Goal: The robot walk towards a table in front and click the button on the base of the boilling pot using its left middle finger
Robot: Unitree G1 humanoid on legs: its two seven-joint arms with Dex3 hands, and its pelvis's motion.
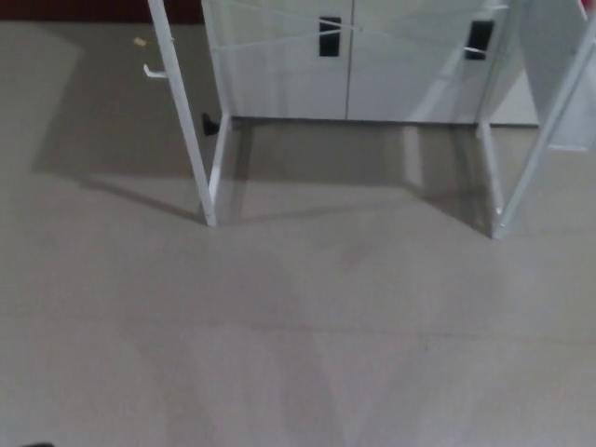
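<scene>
Only the white legs of the table show in the head view: the left legs [186, 130] and the right legs [531, 149] rise out of the top of the picture. The tabletop, the boiling pot and its button are out of view. Neither of my hands shows.
Grey floor [298, 335] stretches from me to the table legs. Behind the legs stands a pale cabinet [354, 65] with dark handles. A small black object [210, 124] lies by the cabinet's left corner, and a small white hook sticks out from the table's left leg.
</scene>
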